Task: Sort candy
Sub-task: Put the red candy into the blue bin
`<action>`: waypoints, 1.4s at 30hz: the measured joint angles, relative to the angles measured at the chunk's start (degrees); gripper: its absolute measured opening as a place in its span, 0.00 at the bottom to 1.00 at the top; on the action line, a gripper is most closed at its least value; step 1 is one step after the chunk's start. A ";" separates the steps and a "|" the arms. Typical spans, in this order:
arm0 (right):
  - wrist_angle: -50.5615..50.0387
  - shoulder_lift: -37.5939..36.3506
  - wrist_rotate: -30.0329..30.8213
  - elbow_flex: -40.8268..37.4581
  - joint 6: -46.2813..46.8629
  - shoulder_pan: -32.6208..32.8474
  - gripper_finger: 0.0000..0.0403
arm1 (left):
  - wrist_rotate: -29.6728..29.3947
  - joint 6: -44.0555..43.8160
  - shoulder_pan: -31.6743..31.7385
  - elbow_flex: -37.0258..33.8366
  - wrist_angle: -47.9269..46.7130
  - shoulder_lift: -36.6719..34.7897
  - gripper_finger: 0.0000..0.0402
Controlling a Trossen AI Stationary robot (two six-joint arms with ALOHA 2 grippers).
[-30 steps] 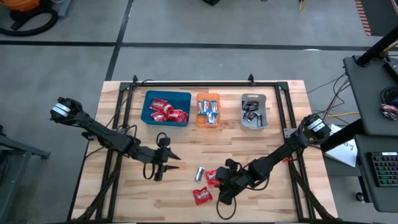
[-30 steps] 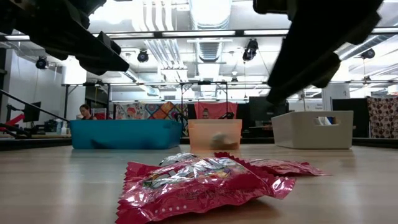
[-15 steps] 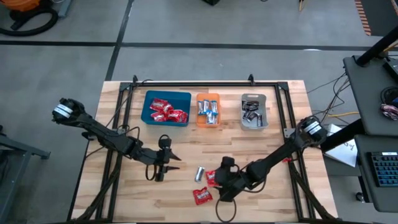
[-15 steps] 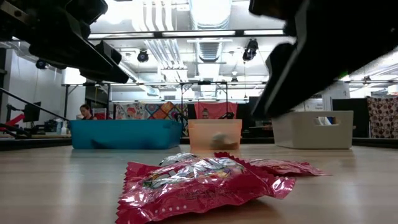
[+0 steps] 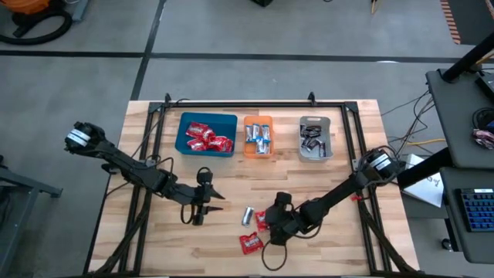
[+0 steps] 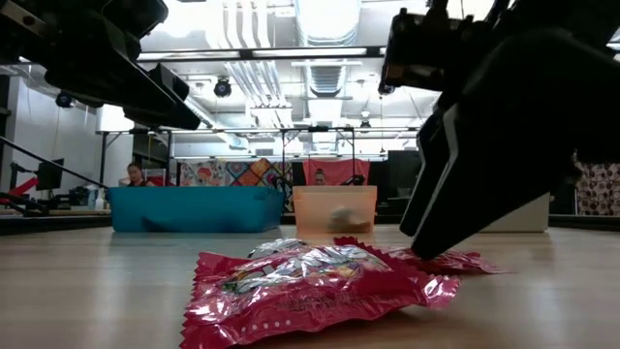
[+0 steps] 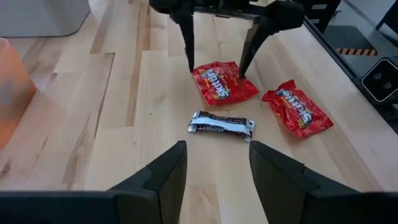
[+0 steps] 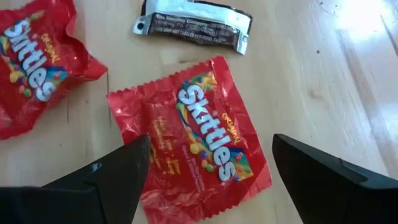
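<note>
Three loose candy pieces lie flat on the wooden table: a dark-and-silver bar [image 7: 222, 124], a red packet [image 8: 199, 146] beside it, and a second red packet [image 5: 251, 244] nearer the front edge. My right gripper [image 8: 208, 180] is open and low over the first red packet, one finger on each side of it [image 7: 224, 83]. My left gripper [image 7: 214, 171] hangs open above the table to the left of the bar, with nothing between its fingers. More candy lies in the trays at the far side. My right gripper comes slanting down from the table's right, its fingertips [image 7: 241, 73] at two opposite edges of the red packet, which lies flat on the table. Whether they touch the packet cannot be told.
Along the far side stand a blue tray [image 5: 185, 123] with red candy, an orange tray [image 5: 258, 120] with blue-and-white candy and a grey tray [image 5: 315, 120] with dark candy. A black frame [image 5: 231, 102] borders the tabletop. Bare wood lies at the front left.
My right gripper has sunk toward the red packet beside the bar, shifted a little toward the table's far side, and rolled at the wrist. The candy has stayed where it was.
</note>
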 joint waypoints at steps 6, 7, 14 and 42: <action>0.91 1.54 -2.16 -0.36 0.03 -1.38 0.81 | 0.00 0.00 0.00 0.00 0.28 0.00 0.39; 1.11 1.98 -2.53 -0.36 0.12 -1.52 0.81 | 0.00 0.00 0.00 0.00 0.28 0.00 0.39; 2.60 4.39 -6.22 -0.32 1.01 -2.85 0.67 | 0.00 0.00 0.00 0.00 0.37 0.00 0.39; 2.34 -6.80 -4.74 -0.71 -13.85 -5.50 0.06 | -3.52 3.09 -0.02 14.05 -34.03 -18.52 0.39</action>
